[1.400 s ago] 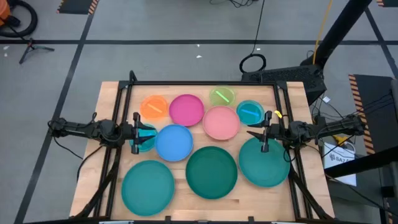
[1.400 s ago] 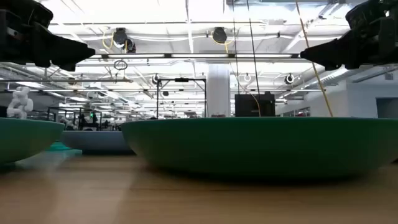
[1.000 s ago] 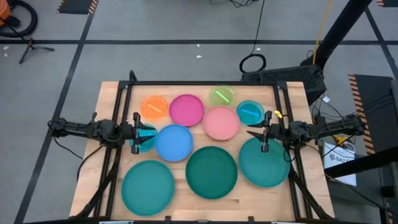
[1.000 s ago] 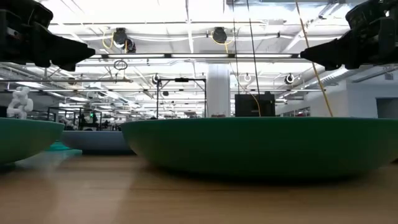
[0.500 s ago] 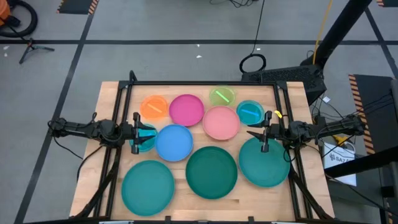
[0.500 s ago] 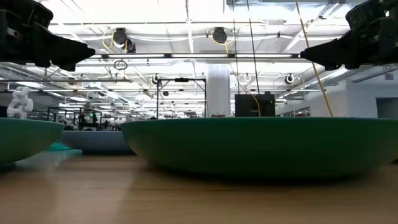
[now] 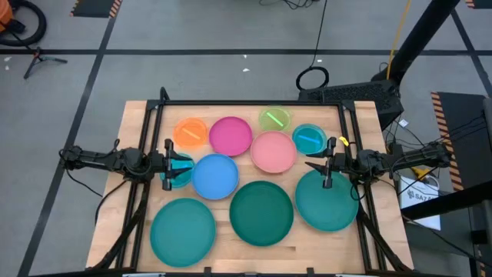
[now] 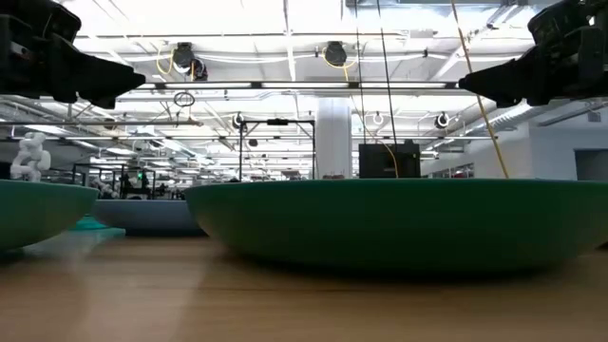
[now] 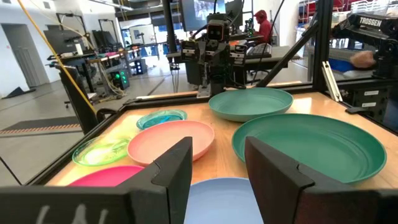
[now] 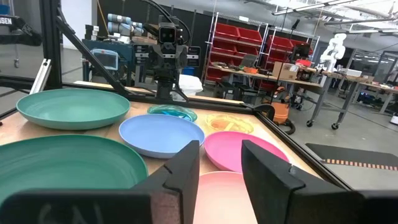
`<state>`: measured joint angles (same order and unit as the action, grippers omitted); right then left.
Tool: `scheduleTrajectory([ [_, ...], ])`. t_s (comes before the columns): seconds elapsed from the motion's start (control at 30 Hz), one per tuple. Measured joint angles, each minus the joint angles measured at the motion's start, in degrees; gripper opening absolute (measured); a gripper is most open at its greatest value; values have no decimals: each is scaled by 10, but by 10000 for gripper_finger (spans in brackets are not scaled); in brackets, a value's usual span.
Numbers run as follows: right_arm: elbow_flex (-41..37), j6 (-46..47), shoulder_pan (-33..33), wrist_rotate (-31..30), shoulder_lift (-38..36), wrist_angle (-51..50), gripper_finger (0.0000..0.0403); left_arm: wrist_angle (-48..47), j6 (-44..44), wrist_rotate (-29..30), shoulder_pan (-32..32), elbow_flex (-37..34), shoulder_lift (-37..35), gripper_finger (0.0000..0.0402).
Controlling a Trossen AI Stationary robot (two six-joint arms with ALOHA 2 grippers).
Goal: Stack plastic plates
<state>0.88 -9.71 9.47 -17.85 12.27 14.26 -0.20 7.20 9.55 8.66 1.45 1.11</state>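
Several plastic plates lie singly, bottoms down, on the wooden table (image 7: 138, 115). Three large ones sit along the near side: teal (image 7: 183, 230), dark green (image 7: 261, 213) and teal (image 7: 327, 201). Behind them are blue (image 7: 215, 176), pink (image 7: 274, 151) and magenta (image 7: 231, 135) medium plates. The small ones are orange (image 7: 190, 132), lime (image 7: 274, 119), light blue (image 7: 309, 139) and teal (image 7: 181, 171). My left gripper (image 7: 172, 164) hovers open over the small teal plate at the left edge. My right gripper (image 7: 322, 163) hovers open over the right teal plate's far rim. Both point level toward the middle, with nothing between their fingers.
A black frame (image 7: 246, 103) runs round the table's far and side edges. Bare wood shows at the near edge (image 7: 231, 258) and in the far left corner. A black box and cables (image 7: 346, 92) lie on the floor beyond the far right corner.
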Motion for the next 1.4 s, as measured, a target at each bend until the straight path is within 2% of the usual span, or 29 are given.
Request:
scheduleTrajectory([
  [1.3, 0, 1, 0, 0, 0, 5, 114, 0, 0, 0, 0, 0, 0, 154],
  [1.4, 0, 67, 0, 2, 0, 6, 114, 0, 0, 0, 0, 0, 0, 154],
])
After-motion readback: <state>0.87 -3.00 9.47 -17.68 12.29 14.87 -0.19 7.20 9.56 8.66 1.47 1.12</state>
